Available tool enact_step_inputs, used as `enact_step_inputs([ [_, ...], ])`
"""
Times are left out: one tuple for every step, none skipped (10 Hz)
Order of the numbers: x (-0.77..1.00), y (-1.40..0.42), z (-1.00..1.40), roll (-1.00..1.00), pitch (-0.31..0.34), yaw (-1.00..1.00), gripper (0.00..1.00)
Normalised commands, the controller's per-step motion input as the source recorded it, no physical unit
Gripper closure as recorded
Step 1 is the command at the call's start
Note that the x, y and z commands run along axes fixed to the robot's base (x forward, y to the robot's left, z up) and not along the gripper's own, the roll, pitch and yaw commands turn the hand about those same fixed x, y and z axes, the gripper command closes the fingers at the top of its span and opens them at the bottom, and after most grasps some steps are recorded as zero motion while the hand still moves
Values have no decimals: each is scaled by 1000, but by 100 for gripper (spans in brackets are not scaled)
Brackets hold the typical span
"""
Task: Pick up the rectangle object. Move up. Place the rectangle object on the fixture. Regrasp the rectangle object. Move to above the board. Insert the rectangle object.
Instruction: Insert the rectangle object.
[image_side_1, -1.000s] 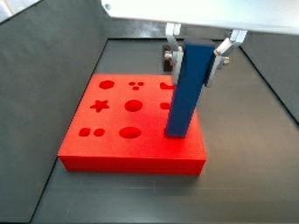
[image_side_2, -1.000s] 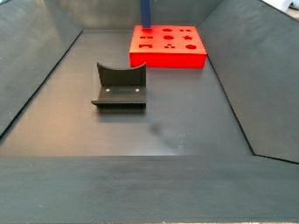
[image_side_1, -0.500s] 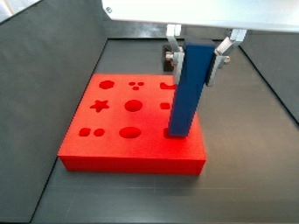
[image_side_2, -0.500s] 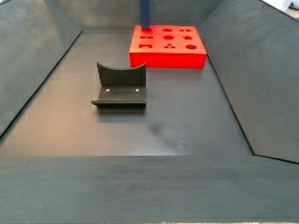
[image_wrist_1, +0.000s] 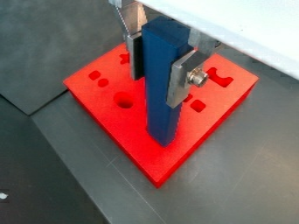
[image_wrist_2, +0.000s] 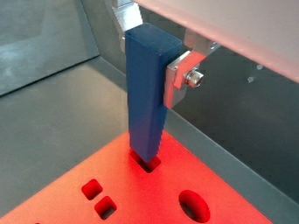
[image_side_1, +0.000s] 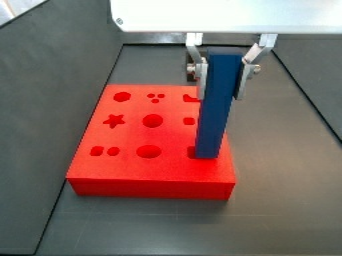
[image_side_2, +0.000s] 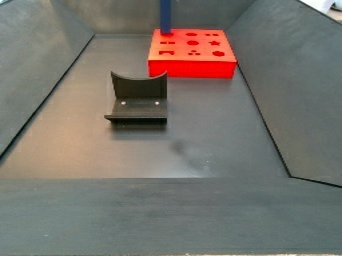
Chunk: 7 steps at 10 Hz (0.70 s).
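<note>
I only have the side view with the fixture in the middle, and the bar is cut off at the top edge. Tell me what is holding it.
Observer: The gripper has the rectangle object between its fingers, near the upper end, upright.
Operator: Report where the lower end sits.
Observer: In a wrist view its lower end is over a square cut-out of the board.
Operator: Say which part of the board that is.
Observer: In a side view it stands near the board's right edge, beside the round holes.
</note>
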Motion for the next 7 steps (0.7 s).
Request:
enact_step_inputs([
  [-223, 0, 0, 0, -134, 117, 100],
  [-220, 0, 0, 0, -110, 66, 100],
  [-206, 0, 0, 91, -11, 14, 100],
  [-174, 0, 0, 217, 21, 43, 100],
  [-54, 0, 0, 186, 37, 37, 100],
  [31, 11, -6, 0, 0, 0, 100],
  [94, 149, 0, 16, 0, 51, 100],
])
